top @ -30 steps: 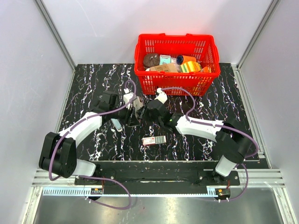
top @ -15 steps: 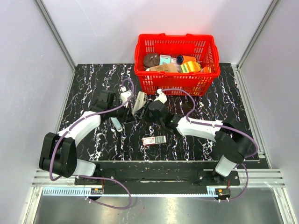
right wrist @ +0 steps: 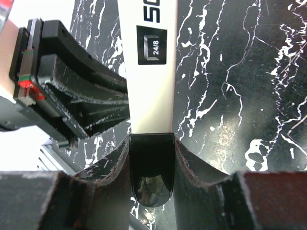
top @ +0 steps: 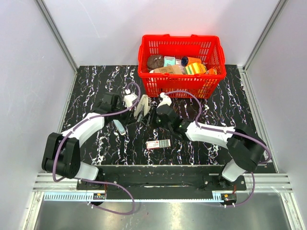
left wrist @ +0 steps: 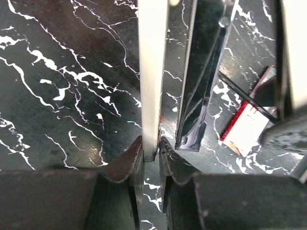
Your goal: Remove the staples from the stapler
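stapler (top: 142,106) sits just off the near-left corner of the red basket (top: 144,72), lifted off the table (top: 86,96) between the two arms. Long axis runs roughly toward the basket's front wall, tilted a bit right. It looks hinged open: white top arm and black lower part splayed with a gap between them, clearest in the left wrist view

left gripper (left wrist: 152,153) comes in from the side away from the basket's near-left corner, jaws pinched together on the thin white arm's end. right gripper (right wrist: 152,158) jaws clamped on the stapler's black rear end, white body with a 24/8 mark running straight out from the fingers, so pincer axis and stapler axis line up

Both arms are in contact, neither nearer. Judgement: the staple channel lies in the gap between the two held parts, so the next move turns on spreading that gap further; staples themselves not visible

Elsewhere: red-and-white box (top: 158,144) lying flat well nearer the arm bases than the basket, small pale bar (top: 119,127) on the table left of the box, both untouched
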Available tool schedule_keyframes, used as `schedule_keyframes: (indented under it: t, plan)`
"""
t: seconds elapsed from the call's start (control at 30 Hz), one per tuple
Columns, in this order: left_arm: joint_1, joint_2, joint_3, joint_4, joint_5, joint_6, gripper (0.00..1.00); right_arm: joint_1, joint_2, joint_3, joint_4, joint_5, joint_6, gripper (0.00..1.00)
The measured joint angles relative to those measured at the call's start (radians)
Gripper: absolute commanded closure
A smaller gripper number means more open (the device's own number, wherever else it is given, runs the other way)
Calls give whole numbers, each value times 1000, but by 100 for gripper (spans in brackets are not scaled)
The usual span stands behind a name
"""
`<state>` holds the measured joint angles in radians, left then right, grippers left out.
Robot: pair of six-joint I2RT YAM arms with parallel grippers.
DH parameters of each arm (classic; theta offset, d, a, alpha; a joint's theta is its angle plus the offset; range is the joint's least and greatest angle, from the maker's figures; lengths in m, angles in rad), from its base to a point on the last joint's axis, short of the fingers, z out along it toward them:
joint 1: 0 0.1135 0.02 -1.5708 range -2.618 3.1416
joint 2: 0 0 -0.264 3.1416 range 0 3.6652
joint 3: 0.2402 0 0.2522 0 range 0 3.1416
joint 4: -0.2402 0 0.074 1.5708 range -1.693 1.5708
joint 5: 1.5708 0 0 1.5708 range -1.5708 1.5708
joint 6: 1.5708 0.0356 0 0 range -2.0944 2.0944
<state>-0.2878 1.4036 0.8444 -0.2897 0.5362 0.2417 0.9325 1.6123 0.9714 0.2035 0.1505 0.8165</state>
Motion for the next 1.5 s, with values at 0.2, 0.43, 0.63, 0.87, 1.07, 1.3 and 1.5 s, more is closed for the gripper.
schedule_keyframes:
  t: [0.2, 0.43, 0.63, 0.87, 1.07, 1.3, 1.5]
  plan:
    - [-4, 52, 23, 10, -36, 53, 100, -3, -29, -11, -50, -14, -64, 100]
    - [-15, 90, 27, 50, -93, 135, 100, -3, -59, -11, -133, -22, -159, 100]
    - [-51, 96, 26, 99, -165, 220, 100, -5, -103, -32, -179, -22, -199, 100]
    - [-121, 96, -44, 215, -266, 326, 100, -6, -158, -105, -200, -30, -200, 100]
    - [-151, 96, -80, 285, -364, 417, 100, -6, -167, -129, -210, -42, -203, 100]
    - [-182, 99, -103, 373, -474, 506, 100, -6, -173, -129, -235, -49, -219, 100]
    - [-193, 98, -97, 354, -478, 484, 98, -9, -173, -129, -242, -47, -219, 100]
